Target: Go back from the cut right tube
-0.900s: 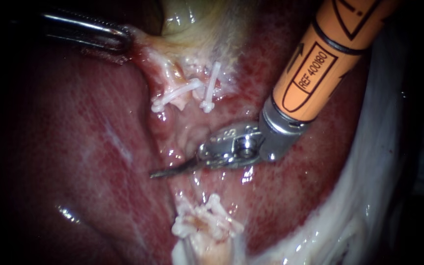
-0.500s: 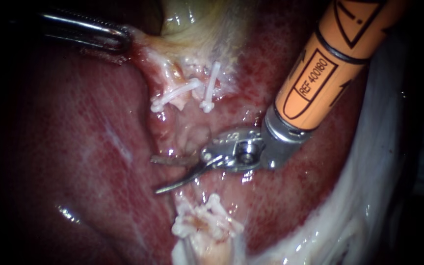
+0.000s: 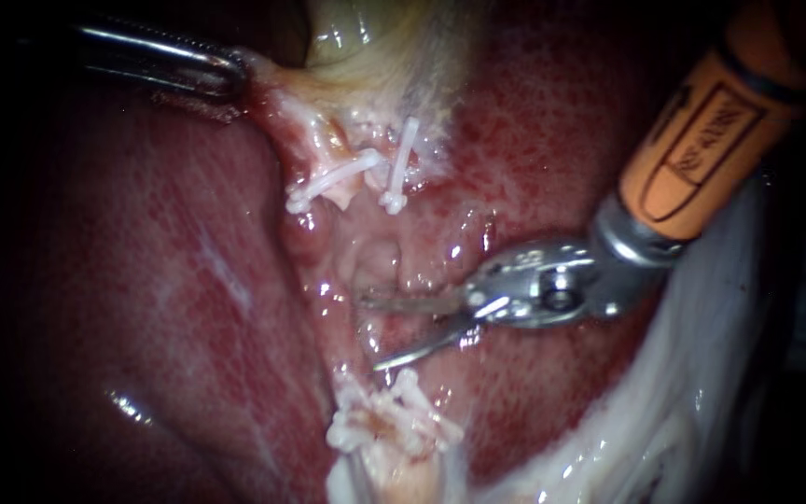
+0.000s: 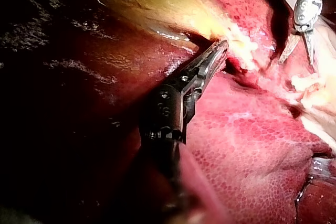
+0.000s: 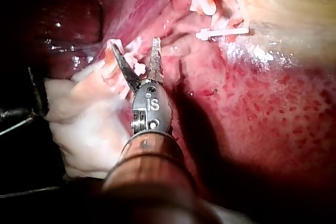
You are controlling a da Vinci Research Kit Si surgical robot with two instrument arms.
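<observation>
My right instrument (image 3: 374, 333), with an orange shaft and two thin blades, lies over the liver (image 3: 188, 280) with its blades open and nothing between them. The blade tips sit in the gap between the cut tube's ends. Two white clips (image 3: 333, 183) cross the upper stump, and a cluster of clips (image 3: 394, 422) sits on the lower stump. In its own wrist view the right instrument (image 5: 135, 45) spreads its blades beside that cluster (image 5: 128, 51). My left instrument (image 3: 221, 75) is shut on pale tissue at the gallbladder's (image 3: 366, 37) edge; the left wrist view shows the same grip (image 4: 219, 51).
White gauze-like material (image 3: 701, 392) runs along the lower right, under the orange shaft. In the left wrist view my right instrument (image 4: 299, 59) hangs ahead of the left one, above the clipped stump (image 4: 310, 87). Dark red liver (image 4: 252, 150) fills the rest.
The right instrument's blades went from shut to open, and the instrument has drawn back to the right. The left instrument has held still.
</observation>
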